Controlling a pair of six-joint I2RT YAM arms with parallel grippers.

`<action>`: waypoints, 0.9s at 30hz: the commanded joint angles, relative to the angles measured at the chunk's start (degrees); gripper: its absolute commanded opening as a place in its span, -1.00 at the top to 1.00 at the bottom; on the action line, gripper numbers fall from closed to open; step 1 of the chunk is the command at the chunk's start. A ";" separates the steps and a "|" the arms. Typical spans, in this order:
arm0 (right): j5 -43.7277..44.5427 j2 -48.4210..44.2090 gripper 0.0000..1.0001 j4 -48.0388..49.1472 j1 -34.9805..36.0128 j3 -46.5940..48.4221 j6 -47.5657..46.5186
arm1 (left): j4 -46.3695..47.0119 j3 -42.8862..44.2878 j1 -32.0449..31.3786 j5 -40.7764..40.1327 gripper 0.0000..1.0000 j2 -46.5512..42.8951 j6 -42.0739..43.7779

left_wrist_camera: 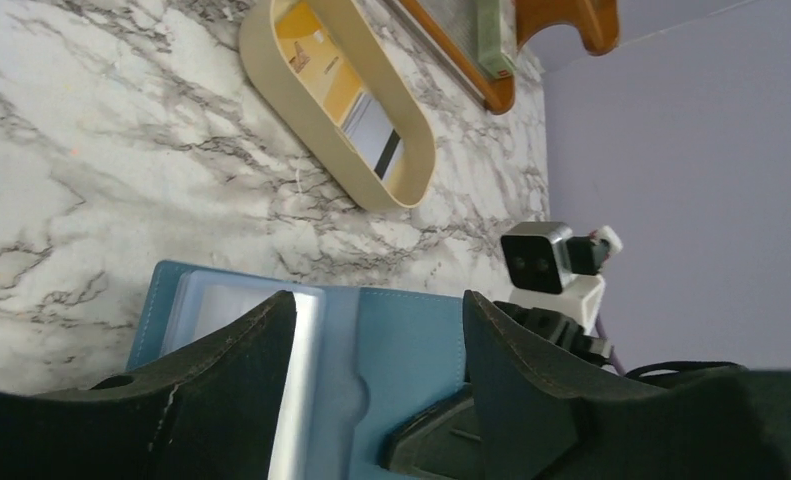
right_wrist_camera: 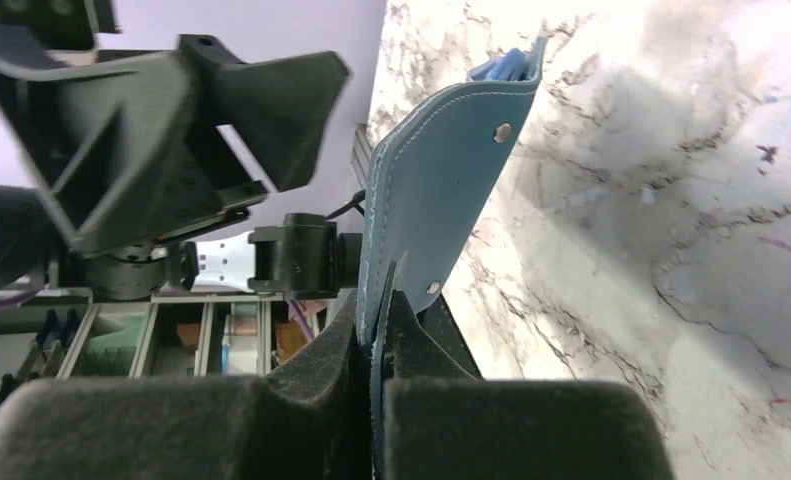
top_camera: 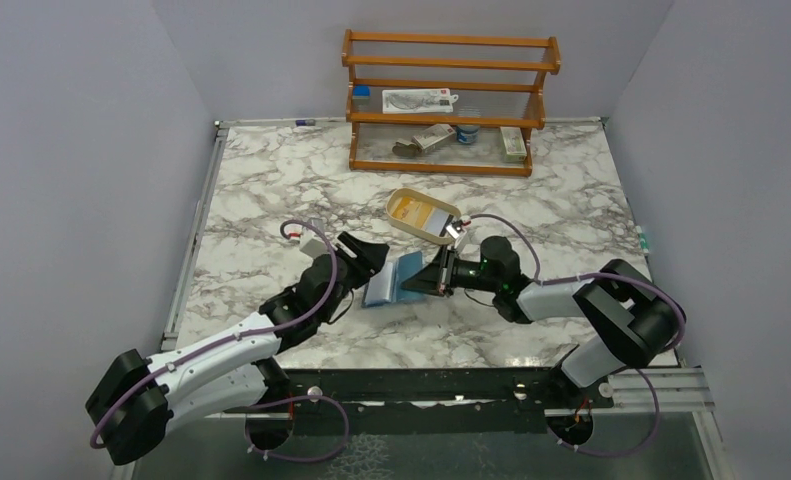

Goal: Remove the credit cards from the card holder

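Observation:
The teal-blue card holder is held open above the table's middle. My right gripper is shut on its right flap and holds the holder raised; the right wrist view shows the jaws clamped on the flap's edge. My left gripper is open over the holder's left half. In the left wrist view its fingers straddle the paler blue inside, where a pale card sits in a slot. Another grey card with a dark stripe lies in the oval tan tray.
The oval tan tray with yellow inside stands just behind the holder; it also shows in the left wrist view. A wooden rack with small items stands at the back. Purple walls close in both sides.

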 commanded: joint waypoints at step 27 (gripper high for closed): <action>-7.26 7.07 0.99 15.64 -5.15 -8.66 -5.52 | 1.59 -12.07 11.04 11.98 -0.52 -3.58 -7.33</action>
